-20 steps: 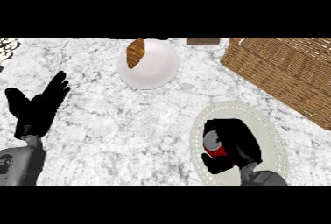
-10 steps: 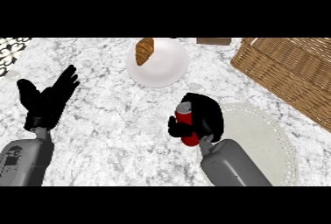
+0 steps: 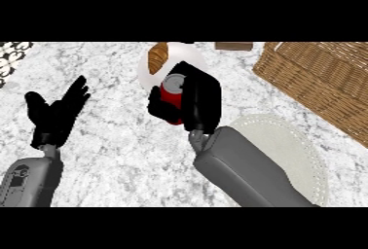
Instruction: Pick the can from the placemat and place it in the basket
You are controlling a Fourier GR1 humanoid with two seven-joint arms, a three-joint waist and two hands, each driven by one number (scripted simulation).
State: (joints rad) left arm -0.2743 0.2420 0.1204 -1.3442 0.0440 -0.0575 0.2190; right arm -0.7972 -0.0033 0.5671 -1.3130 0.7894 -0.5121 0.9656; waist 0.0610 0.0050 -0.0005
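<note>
My right hand (image 3: 200,99) is curled round a red can (image 3: 171,91) with a silver top, held up in the air left of the white round placemat (image 3: 291,146). The can stands roughly upright, its lower part hidden by my thumb and fingers. The woven basket (image 3: 320,78) lies at the upper right, well apart from the can. My left hand (image 3: 57,111) rests open at the left, fingers up, holding nothing.
A white plate (image 3: 155,73) with a piece of bread (image 3: 159,53) sits behind the raised can, partly hidden by it. A brown block (image 3: 233,46) lies at the back edge. A patterned cloth (image 3: 10,53) shows at the far left.
My right hand closed on the can at the placemat, lifted it and carried it up and left, nearer my view. The left hand stayed put.
</note>
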